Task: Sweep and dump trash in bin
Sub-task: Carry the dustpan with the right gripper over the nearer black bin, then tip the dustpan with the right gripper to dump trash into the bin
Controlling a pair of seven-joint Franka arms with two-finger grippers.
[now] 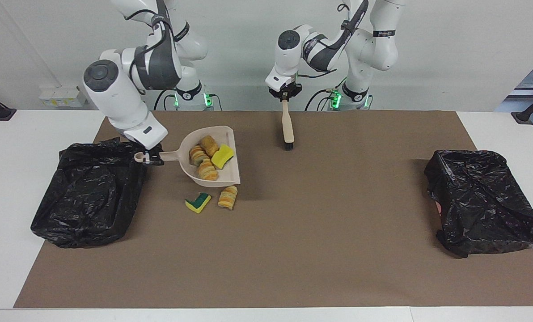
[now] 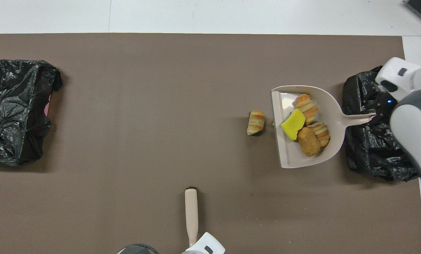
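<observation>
The right end effector point(image 1: 152, 157) grips the dustpan point(image 1: 213, 156) handle, lifted, with four scraps inside, right beside the black-lined bin point(image 1: 87, 192) at its end. The left end effector point(image 1: 285, 95) holds the brush point(image 1: 287, 127) nearly flat. Two scraps point(image 1: 213, 199) remain on the table point(image 1: 293, 223) under the pan's mouth.

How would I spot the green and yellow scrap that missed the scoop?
Find the black bin bag at the right arm's end of the table, then the beige dustpan beside it. Just off the pan's open edge lie two scraps: the green-and-yellow sponge is flat and angular, unlike the striped roll beside it.
</observation>
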